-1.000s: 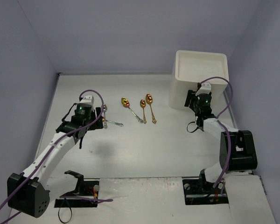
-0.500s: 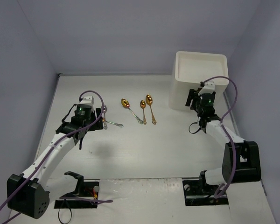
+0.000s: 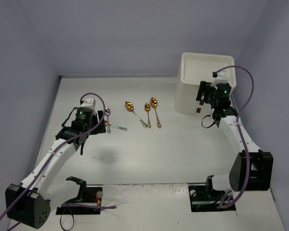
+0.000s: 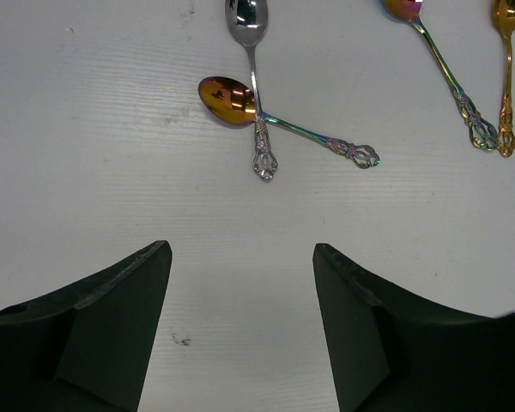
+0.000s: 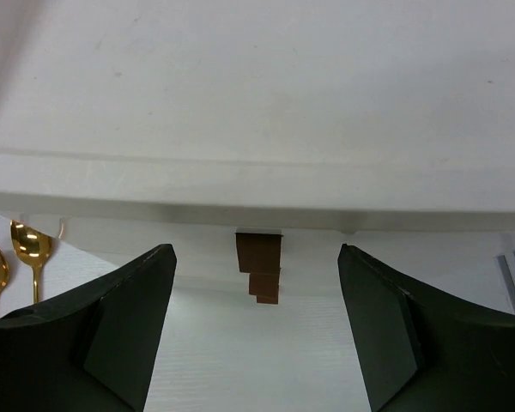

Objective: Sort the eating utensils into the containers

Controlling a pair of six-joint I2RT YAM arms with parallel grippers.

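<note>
Left of table: left gripper [image 4: 240,249] hangs with black jaws spread, empty, just short of crossed pair: shiny silver spoon [image 4: 247,21] and rainbow-handled spoon with gold bowl [image 4: 227,100]. Likely lining up pick.
Centre: three gold spoons [image 3: 147,108] loose on white table [image 3: 149,154], well apart from cabinet.
Right: right gripper [image 5: 256,249], jaws wide, empty, faces small brown handles [image 5: 259,257] of cream-white plastic drawer cabinet [image 3: 204,79]. Probably set to pull drawer so utensils can go in.

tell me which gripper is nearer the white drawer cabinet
Right. The right gripper sits just in front of the cabinet, open, facing its brown handles. The left gripper is far across the table, open, short of the two crossed spoons.
</note>
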